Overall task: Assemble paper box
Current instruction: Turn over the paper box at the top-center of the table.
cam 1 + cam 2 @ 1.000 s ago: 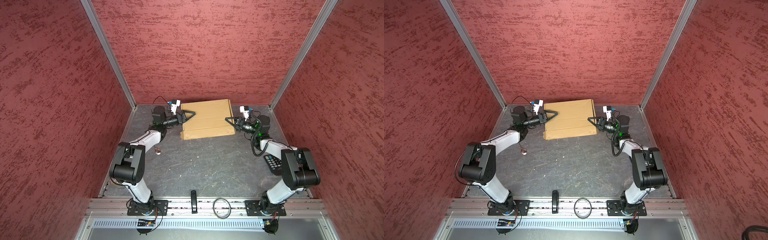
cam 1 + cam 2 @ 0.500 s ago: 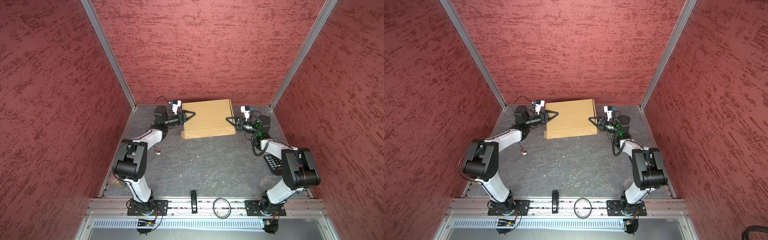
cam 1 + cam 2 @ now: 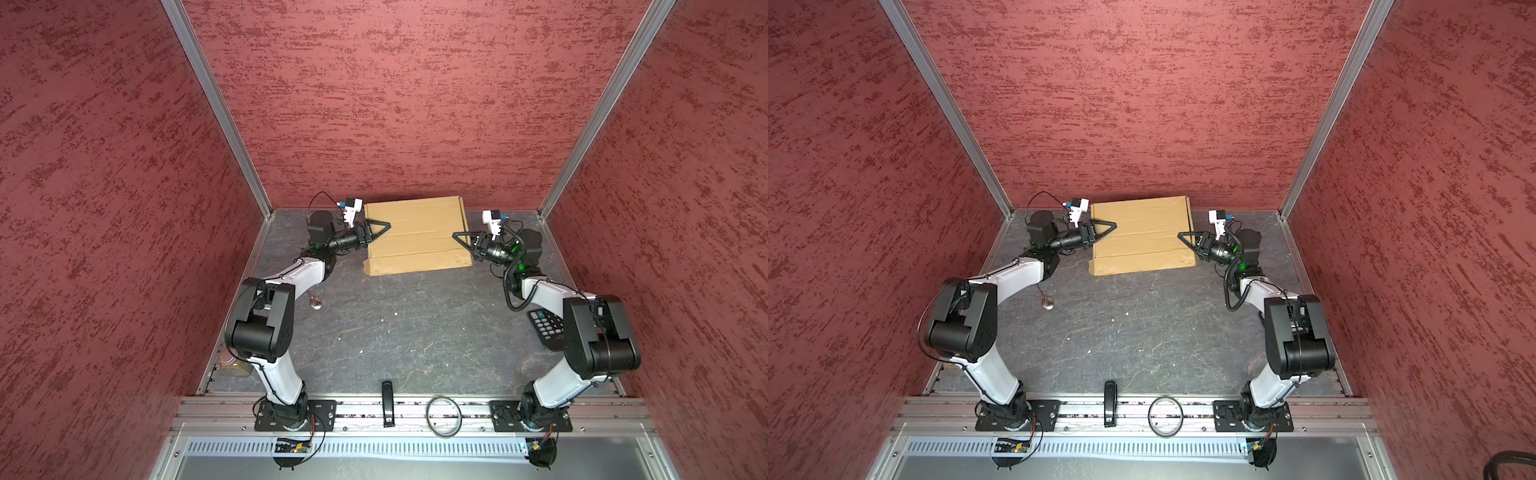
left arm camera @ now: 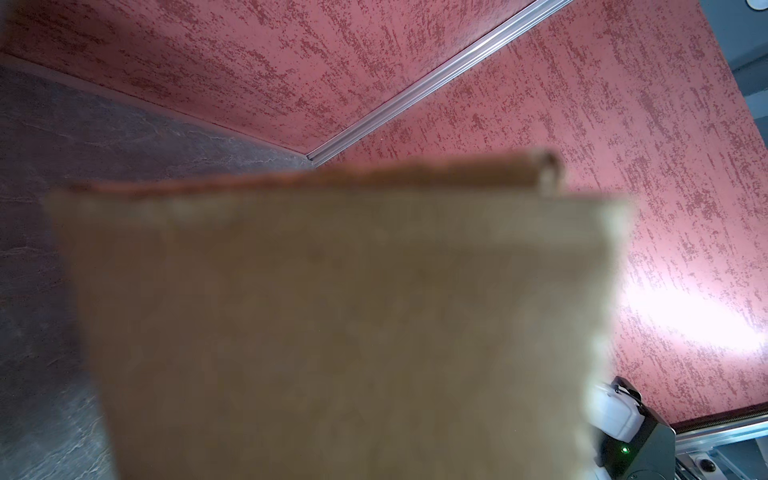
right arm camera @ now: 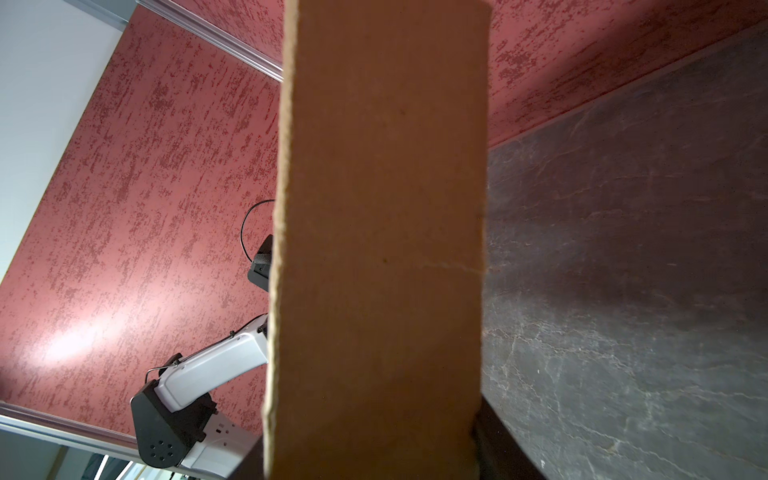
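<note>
1. We log the paper box folded shut, held up off the table at its far side, btwn both grippers.
2. left gripper over box's left edge; grip can't tell.
3. right gripper: jaws half-closed, clamping box's right wall.

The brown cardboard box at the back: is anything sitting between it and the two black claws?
Nothing visible stands between. The left gripper is at the left edge of the shallow tan-brown cardboard box, the right gripper at its right edge; both wrist views show cardboard close up.
</note>
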Robot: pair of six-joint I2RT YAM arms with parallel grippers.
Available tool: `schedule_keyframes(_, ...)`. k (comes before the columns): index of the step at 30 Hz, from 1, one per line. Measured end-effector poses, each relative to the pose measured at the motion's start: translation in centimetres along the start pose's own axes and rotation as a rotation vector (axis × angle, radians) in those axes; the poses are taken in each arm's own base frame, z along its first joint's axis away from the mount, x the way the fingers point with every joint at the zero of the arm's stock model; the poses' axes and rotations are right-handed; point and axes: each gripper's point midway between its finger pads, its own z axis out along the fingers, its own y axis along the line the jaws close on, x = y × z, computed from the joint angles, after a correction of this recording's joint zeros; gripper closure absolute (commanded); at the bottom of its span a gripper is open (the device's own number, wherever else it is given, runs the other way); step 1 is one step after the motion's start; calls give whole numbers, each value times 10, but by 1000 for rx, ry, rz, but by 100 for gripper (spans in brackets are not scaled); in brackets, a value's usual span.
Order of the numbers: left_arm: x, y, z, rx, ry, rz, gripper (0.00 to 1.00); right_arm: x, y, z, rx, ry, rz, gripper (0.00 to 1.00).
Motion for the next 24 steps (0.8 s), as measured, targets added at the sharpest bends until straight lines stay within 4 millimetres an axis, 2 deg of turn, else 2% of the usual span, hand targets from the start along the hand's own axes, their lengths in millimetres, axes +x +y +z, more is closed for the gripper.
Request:
schedule_keyframes(4, -1, -4, 0, 16, 2, 4, 49, -1, -2, 0, 7, -1, 11, 41)
schedule_keyframes(14, 5, -16, 2, 59, 32, 13, 53, 11, -9, 5, 33, 37, 35, 28)
schedule_keyframes(19, 0, -13, -4, 58, 28, -20, 54, 13, -6, 6, 37, 45, 19, 25)
schedule_keyframes(24, -8, -8, -17, 51, 19, -66, 54, 12, 3, -2, 61, 47, -38, 22)
